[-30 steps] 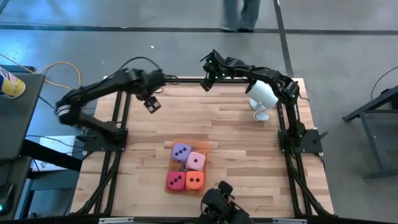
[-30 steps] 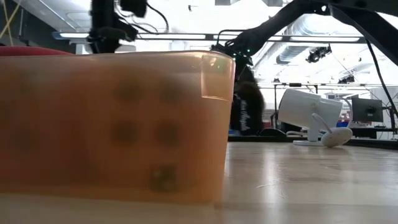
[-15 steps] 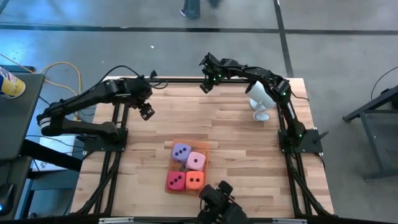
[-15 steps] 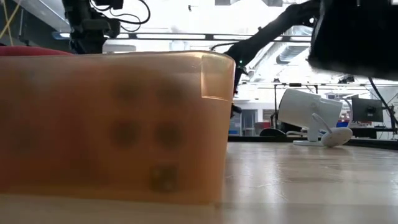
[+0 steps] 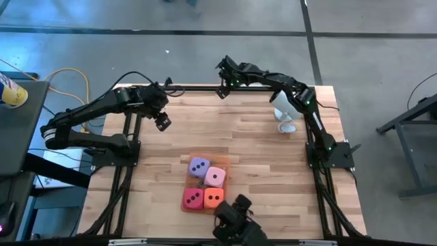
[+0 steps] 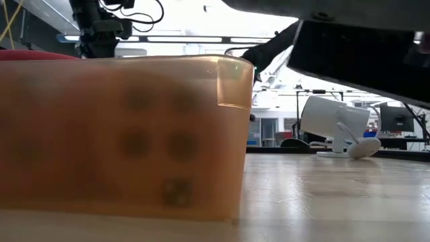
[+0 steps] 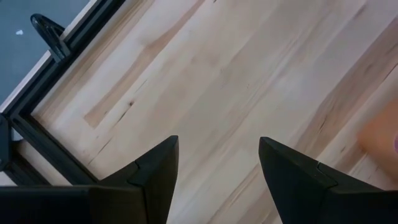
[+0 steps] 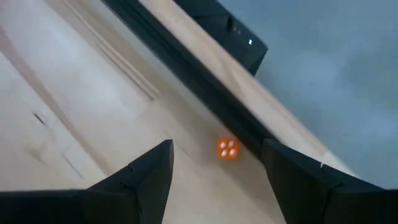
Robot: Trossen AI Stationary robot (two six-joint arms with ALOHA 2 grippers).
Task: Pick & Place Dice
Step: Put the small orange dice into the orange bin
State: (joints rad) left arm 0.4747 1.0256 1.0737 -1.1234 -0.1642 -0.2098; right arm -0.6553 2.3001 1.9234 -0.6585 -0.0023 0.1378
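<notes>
We are seeing the left arm drawn back from a second ago — its pincer is now hanging over the table's far left part, near the edge, jaws standing apart with only bare wood between them. Nothing is being carried. The right pincer is shifting only slightly along the far edge, likewise parted and empty; a tiny orange spotted thing shows past it by the frame rail, too small for us to name. Both arms are staying well away from the bin, so we are judging that the placing is finished or nearly so.

The dice are sitting unmoved in a tight two-by-two block at the table's near middle: purple die, pink die, red die, orange die, all resting in the orange bin.

The table is pale butcher-block wood inside a black frame, with a white camera standing far right. Around it is grey floor — a yellow cable is trailing at the left.
</notes>
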